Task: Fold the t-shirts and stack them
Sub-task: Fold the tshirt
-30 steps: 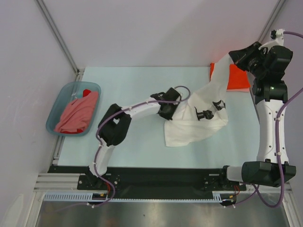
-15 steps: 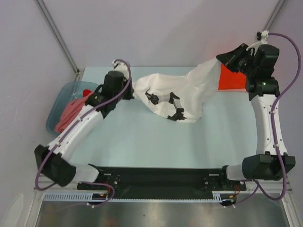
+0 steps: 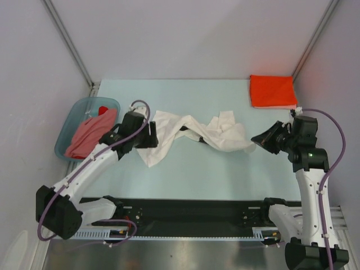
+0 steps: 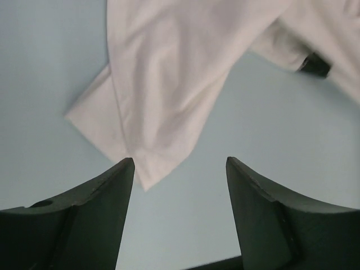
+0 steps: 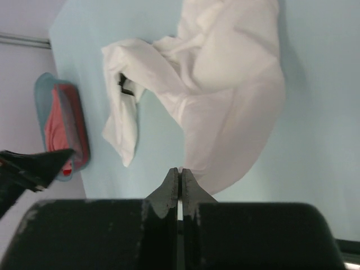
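White tee now released by the left gripper only, rumpled on the table between the arms: left gripper just spread and empty, right gripper pressed shut on a thin pinch of the tee (flattening comes next, folding unstarted).

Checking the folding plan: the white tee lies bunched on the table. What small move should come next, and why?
Probably lower the open left end effector onto the white tee at its nearest corner and close: that corner lies loose just ahead of its jaws, and the bunched cloth needs pulling flat.
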`<action>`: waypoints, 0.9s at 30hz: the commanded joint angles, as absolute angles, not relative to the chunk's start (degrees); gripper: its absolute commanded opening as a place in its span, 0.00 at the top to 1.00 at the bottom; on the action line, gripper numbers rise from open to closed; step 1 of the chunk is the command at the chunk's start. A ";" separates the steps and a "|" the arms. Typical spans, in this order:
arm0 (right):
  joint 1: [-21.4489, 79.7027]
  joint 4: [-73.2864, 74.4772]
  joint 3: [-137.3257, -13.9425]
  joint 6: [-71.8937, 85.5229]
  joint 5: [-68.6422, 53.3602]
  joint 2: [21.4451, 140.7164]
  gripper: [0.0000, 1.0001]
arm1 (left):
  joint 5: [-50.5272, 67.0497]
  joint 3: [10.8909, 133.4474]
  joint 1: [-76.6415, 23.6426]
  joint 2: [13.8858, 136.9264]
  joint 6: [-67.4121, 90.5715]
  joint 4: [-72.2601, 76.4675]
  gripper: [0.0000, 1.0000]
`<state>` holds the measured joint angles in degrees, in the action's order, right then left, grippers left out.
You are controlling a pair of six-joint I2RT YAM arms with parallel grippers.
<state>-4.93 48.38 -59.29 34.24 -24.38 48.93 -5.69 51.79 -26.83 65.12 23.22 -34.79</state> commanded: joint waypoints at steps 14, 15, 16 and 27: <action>-6.85 47.55 -58.18 31.73 -26.27 54.58 1.00 | -5.71 114.06 -18.63 126.72 6.77 -40.51 0.40; -6.94 47.11 -58.10 31.73 -26.54 54.84 1.00 | -7.02 118.26 -18.55 128.65 7.12 -41.47 0.40; -6.94 46.76 -57.92 31.55 -26.89 55.10 1.00 | -7.55 119.78 -18.63 131.11 7.21 -41.48 0.40; -7.29 45.18 -60.20 30.59 -28.47 58.97 1.00 | -12.83 119.10 -18.19 135.70 5.71 -39.38 0.43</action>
